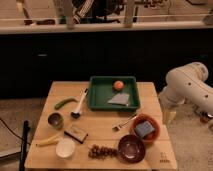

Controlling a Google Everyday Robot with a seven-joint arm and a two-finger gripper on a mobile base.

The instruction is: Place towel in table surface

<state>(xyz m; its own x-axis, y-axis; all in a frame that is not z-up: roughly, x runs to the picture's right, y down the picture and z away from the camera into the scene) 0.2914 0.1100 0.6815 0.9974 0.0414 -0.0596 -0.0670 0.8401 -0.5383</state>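
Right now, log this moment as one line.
towel: lying in green tray | table: towel not yet on it | gripper: beside table's right edge, apart from towel

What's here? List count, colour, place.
table surface: one, tan, centre
tray: one, green, far middle
towel: one, grey, in tray
ball: one, orange, in tray
brush: one, white, beside tray
vegetable: one, green, left
cup: one, olive, left
banana: one, yellow, front left
white bowl: one, front left
block: one, brown, left
cluster: one, brown, front middle
red bowl: one, front
orange bowl: one, right
pad: one, blue, in orange bowl
fork: one, silver, centre
gripper: one, pale, off right edge
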